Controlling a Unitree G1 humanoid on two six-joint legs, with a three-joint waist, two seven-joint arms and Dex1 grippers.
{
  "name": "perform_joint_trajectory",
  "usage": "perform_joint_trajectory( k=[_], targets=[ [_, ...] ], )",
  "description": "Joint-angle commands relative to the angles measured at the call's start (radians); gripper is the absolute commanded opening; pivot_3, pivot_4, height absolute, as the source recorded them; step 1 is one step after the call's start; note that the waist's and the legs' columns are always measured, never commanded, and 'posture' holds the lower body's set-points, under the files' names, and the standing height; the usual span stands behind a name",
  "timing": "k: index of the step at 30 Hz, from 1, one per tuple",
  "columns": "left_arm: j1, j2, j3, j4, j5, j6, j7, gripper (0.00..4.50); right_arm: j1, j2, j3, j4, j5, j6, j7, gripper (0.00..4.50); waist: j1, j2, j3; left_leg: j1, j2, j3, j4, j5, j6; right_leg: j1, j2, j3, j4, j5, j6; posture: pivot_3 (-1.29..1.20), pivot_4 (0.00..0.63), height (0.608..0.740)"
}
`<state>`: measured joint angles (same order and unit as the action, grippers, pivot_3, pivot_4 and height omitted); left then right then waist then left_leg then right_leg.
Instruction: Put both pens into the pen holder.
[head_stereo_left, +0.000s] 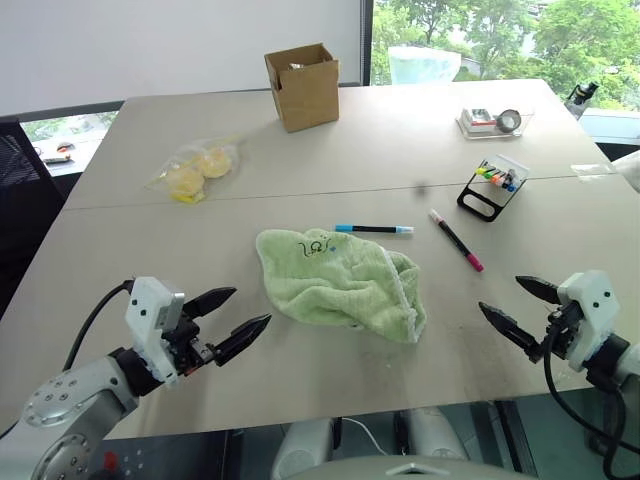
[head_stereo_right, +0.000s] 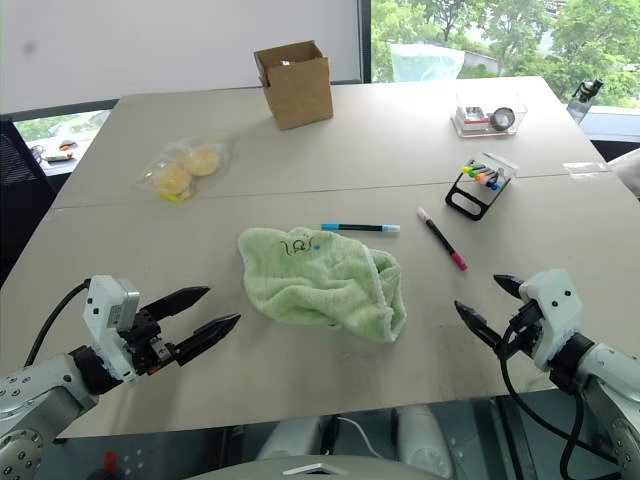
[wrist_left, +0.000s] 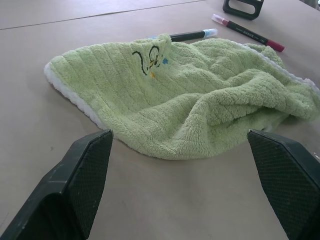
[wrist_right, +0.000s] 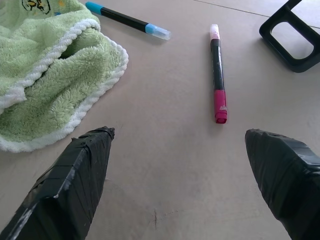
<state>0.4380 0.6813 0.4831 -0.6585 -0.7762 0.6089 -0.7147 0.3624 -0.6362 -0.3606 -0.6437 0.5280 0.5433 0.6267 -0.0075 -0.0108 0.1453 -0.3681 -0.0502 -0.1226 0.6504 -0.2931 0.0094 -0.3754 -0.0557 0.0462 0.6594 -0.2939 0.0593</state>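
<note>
Nothing grasped yet: left hand (head_stereo_left: 232, 311) and right hand (head_stereo_left: 508, 306) both wide, empty. Blue pen (head_stereo_left: 374, 229) and magenta pen (head_stereo_left: 455, 240) lie on worktop (head_stereo_left: 120, 240) beside towel (head_stereo_left: 335, 280); pen holder (head_stereo_left: 495, 185) beyond. Next, I'd reach right hand to magenta pen.

Pale beige bench (head_stereo_left: 300, 380) w/ a seam running across its width, lit by daylight. Behind it, lg window (head_stereo_left: 480, 30) w/ green trees outside; white roller blind (head_stereo_left: 180, 45) covers the left part. Dark mesh chair (head_stereo_left: 20, 200) at the bench's left edge.
</note>
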Motion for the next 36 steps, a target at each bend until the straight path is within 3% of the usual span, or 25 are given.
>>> perform_joint_trajectory(
  k=[1,8,11,15,20,28,32,36],
  targets=[
    [-0.02,0.001,0.026,-0.013,-0.037,0.0,0.007,4.47,-0.017,0.005,0.013,-0.03,0.01,-0.013,0.003,4.5,0.0,0.0,0.0,0.0,0.0,0.0,0.0,0.0,0.0,0.0,0.0,0.0,0.0,0.0,0.0,0.0,0.15,0.74],
    [-0.063,0.008,0.014,-0.03,-0.092,0.029,0.021,4.47,-0.037,0.021,0.05,-0.055,0.026,-0.123,0.08,4.5,-0.001,0.0,0.0,0.0,0.0,0.0,0.0,0.0,0.0,0.0,0.0,0.0,0.0,0.0,0.0,0.0,0.15,0.74],
    [-0.093,0.041,-0.025,-0.039,-0.052,0.022,0.008,4.47,-0.033,0.022,0.048,-0.078,0.039,-0.187,0.132,4.5,0.0,0.0,0.0,0.0,0.0,0.0,0.0,0.002,-0.003,0.0,0.0,0.0,0.0,0.0,0.0,0.0,0.15,0.74],
    [-0.168,0.096,-0.133,-0.043,0.033,-0.011,-0.025,4.47,0.007,-0.019,0.034,-0.098,0.052,-0.261,0.248,4.5,0.002,0.0,0.0,0.0,0.0,0.0,0.0,0.001,-0.002,0.0,0.0,-0.001,0.0,0.0,0.0,0.0,0.15,0.74],
    [-0.373,0.184,-0.376,0.017,0.203,-0.026,-0.065,4.47,0.059,-0.06,0.026,-0.13,0.087,-0.28,0.324,4.5,0.006,0.0,0.0,0.001,0.0,0.0,0.0,0.001,-0.002,0.001,0.0,-0.001,0.001,0.0,0.0,0.0,0.15,0.74],
    [-0.558,0.177,-0.597,0.177,0.368,-0.161,-0.212,4.47,0.14,-0.013,0.046,-0.189,0.071,-0.332,0.303,4.5,-0.004,0.0,0.0,0.0,0.0,0.0,0.0,0.002,-0.004,-0.001,0.001,0.0,0.001,0.0,0.0,0.0,0.15,0.74],
    [-0.626,0.13,-0.686,0.272,0.451,-0.24,-0.246,4.47,0.164,-0.001,0.048,-0.161,0.022,-0.386,0.309,4.5,0.0,0.0,0.0,0.0,0.0,0.001,0.0,0.002,-0.003,-0.001,0.001,0.0,0.001,0.0,0.0,0.0,0.15,0.74],
    [-0.641,0.097,-0.72,0.33,0.486,-0.294,-0.278,3.36,0.167,0.021,0.067,-0.176,0.007,-0.389,0.269,4.5,0.0,-0.001,0.0,0.0,0.0,0.0,0.001,0.001,-0.002,-0.001,0.001,0.0,0.002,0.0,0.0,0.0,0.15,0.74]
  ],
)
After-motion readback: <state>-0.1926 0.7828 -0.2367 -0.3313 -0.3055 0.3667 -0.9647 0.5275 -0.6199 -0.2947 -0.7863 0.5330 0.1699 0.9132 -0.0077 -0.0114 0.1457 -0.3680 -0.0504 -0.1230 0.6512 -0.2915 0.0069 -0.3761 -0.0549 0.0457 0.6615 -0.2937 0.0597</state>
